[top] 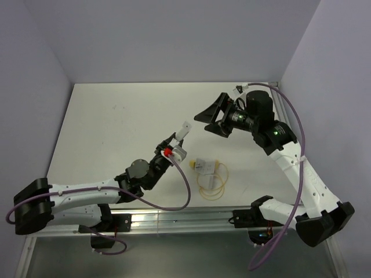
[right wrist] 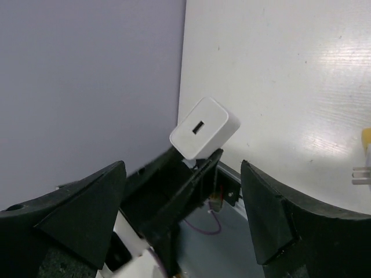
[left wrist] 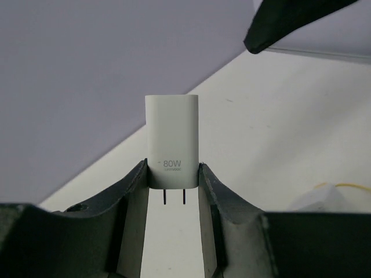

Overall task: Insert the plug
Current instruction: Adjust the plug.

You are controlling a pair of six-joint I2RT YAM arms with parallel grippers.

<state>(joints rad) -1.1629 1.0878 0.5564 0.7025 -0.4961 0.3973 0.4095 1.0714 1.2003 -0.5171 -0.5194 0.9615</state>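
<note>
- You have a white table (top: pixel 116 116) with a faintly scuffed matte top, closed in by plain lavender walls (top: pixel 174 35) at the back and on both sides.
- Along the table's near edge runs a metal rail (top: pixel 191 217), and both arms are bolted there.
- A yellow cable (top: pixel 213 180) lies in a loose coil on the table, near the near edge and right of the middle. A small white block (top: pixel 202 165) lies touching its upper left side.
- The charger (top: pixel 184 130) is a white block with rounded corners and "80W" printed in grey on one broad face.
- Two thin metal prongs stick out of its back end, and one small slot-shaped port sits in its front end.
- You find the charger lifted off the surface over the middle of the table, tilted, with the port end pointing toward the far right corner.
- Your left gripper (top: pixel 179 138) is pinching the charger by its narrow sides at the prong end. Both fingers are pressed flat on it, and the prongs hang free in the gap behind.
- Your right gripper (top: pixel 204 123) has its jaws spread wide and holds nothing.
- It faces the port end of the charger, near it but apart from it, on the side toward the far right corner.
</note>
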